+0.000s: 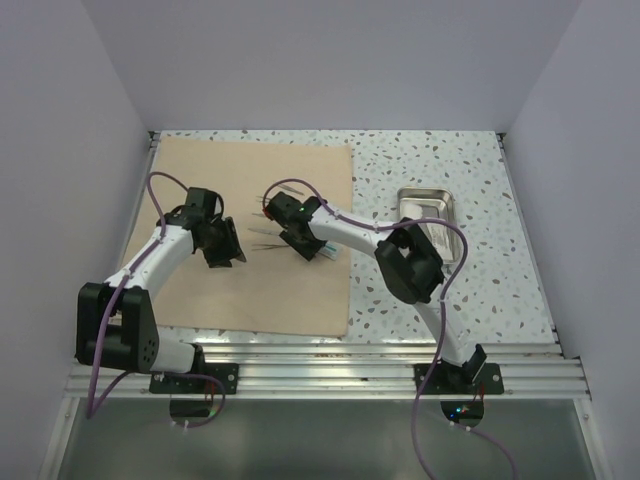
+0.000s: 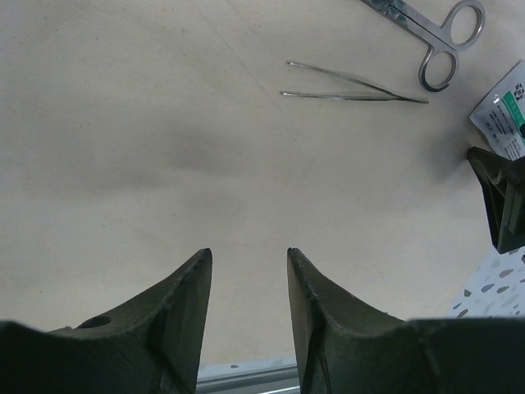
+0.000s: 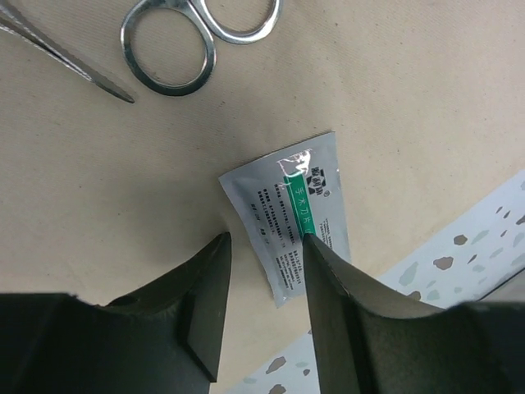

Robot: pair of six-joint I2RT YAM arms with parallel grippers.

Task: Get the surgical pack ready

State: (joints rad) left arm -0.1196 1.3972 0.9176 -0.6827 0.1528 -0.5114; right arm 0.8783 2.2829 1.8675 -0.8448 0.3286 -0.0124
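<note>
The tan cloth [image 1: 200,290] lies flat on the left of the table. On it lie thin steel tweezers [image 2: 353,86], ring-handled scissors [image 2: 435,37] and a white packet [image 3: 283,201] with green print near the cloth's right edge. The steel tray [image 1: 428,215] sits off the cloth to the right and holds something white. My left gripper [image 2: 248,254] is open and empty over bare cloth, left of the instruments. My right gripper [image 3: 267,240] is open just above the packet, one finger over its edge. No gauze pads show.
The speckled tabletop [image 1: 480,290] lies right of the cloth. The two grippers [image 1: 222,245] [image 1: 300,240] are close together mid-cloth. The scissors rings [image 3: 172,49] lie just beyond the packet. Grey walls enclose the table on three sides.
</note>
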